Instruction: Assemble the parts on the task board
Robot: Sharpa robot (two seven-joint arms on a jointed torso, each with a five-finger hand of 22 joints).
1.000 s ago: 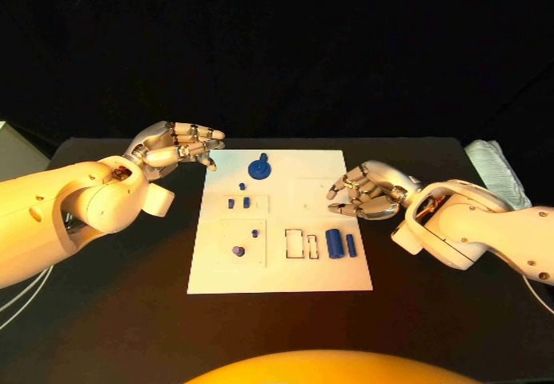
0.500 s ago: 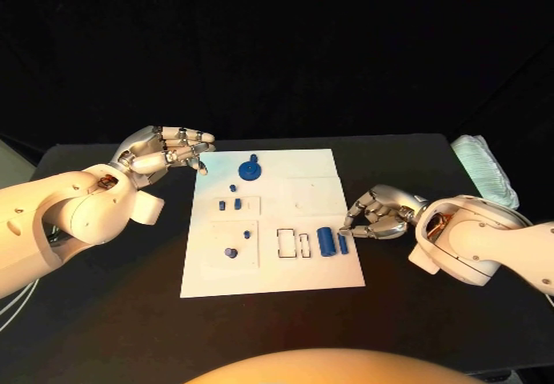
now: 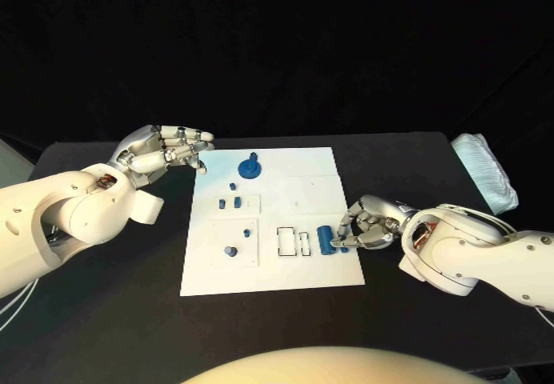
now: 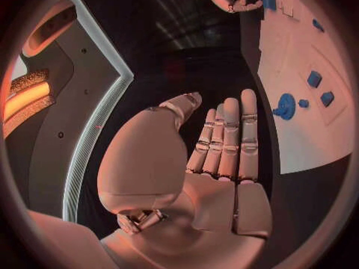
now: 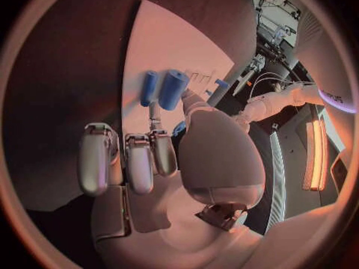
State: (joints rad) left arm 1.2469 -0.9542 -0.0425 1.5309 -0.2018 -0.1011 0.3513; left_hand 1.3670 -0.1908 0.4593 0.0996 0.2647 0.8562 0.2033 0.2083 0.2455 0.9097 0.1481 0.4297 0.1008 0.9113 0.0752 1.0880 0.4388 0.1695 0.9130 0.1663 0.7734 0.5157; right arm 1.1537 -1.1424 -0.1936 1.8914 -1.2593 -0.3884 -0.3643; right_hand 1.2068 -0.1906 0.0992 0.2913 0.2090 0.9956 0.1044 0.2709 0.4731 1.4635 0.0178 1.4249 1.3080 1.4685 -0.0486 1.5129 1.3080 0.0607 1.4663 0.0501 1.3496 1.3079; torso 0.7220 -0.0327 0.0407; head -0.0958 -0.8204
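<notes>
A matte black worktop (image 3: 115, 320) carries a flat, white rectangular task board (image 3: 318, 276) at its middle, its surface marked with shallow outlined recesses. From nine o'clock comes the smooth white shell of the left arm (image 3: 70, 216), ending in a silver, jointed left hand (image 3: 162, 148) that hovers off the board's corner at about ten o'clock; its fingers are loosely curled and apart with nothing in them, and in the wrist view they lie straight and side by side. From four o'clock comes the right arm (image 3: 485, 256), whose metallic right hand (image 3: 367, 224) sits at the board's edge at three o'clock, fingers curled down over the two blue cylinders (image 3: 327, 239); whether it actually grips them cannot be told. Those cylinders, one thick and one thinner, are smooth, rounded bars lying parallel with a small gap between them. A crinkled pale bundle (image 3: 485, 170) rests at the worktop's two o'clock edge. At twelve o'clock on the board is a round blue disc with a knob (image 3: 250, 169). Nearer the middle sit small blue blocks (image 3: 229, 203), a tiny blue peg (image 3: 247, 234) and a blue hexagonal piece (image 3: 231, 251) at about seven o'clock.
</notes>
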